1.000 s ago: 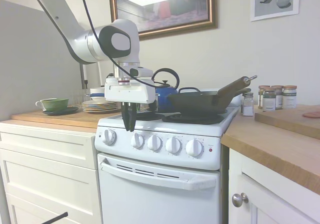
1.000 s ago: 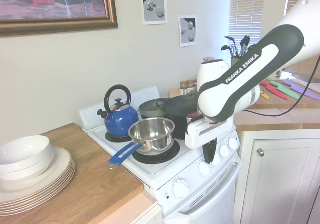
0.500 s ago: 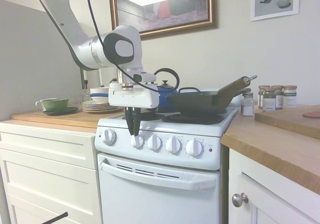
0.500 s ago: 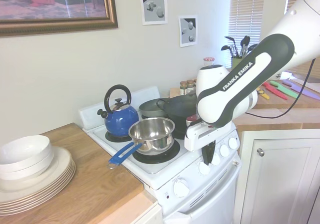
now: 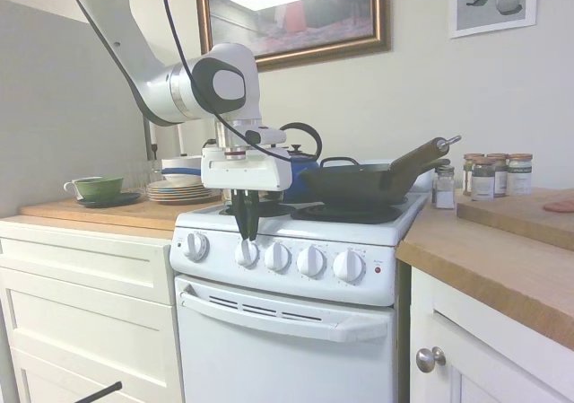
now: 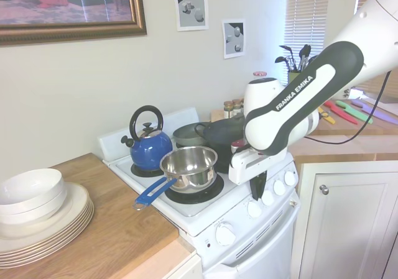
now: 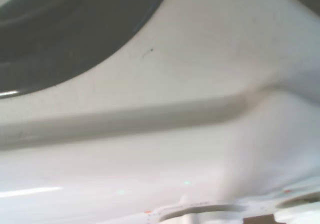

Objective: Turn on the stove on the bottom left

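While the gripper [image 5: 248, 232] is hanging with fingers pressed together at twelve o'clock above the stove's [image 5: 296, 331] second knob [image 5: 247, 253], I'm planning to keep them closed.

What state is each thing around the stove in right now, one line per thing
stove: oven door shut, five front knobs, none gripped yet.
end effector: fingers together, pointing down just above the second knob from the left.
steel saucepan: upright on a front burner, looks empty.
blue kettle: upright on a back burner.
plates: stacked, bowls on top.
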Robot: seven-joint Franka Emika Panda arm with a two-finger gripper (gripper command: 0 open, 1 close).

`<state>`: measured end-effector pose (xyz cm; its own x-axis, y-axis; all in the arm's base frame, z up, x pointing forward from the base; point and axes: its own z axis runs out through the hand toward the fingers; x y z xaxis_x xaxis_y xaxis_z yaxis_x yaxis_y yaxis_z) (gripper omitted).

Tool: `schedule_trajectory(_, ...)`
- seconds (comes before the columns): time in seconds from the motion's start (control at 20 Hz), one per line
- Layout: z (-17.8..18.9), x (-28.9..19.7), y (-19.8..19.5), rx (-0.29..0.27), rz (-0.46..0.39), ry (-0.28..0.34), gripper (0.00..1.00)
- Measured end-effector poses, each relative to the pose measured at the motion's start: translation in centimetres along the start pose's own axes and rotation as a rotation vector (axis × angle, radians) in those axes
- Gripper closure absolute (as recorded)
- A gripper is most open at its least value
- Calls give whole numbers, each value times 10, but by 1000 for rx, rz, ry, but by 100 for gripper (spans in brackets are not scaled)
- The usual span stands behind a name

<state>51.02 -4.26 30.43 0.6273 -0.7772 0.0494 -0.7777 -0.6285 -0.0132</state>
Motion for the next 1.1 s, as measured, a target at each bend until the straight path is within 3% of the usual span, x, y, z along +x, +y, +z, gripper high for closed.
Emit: schedule_trajectory(1.1,10,-15,-14,-18,-3,-3,100)
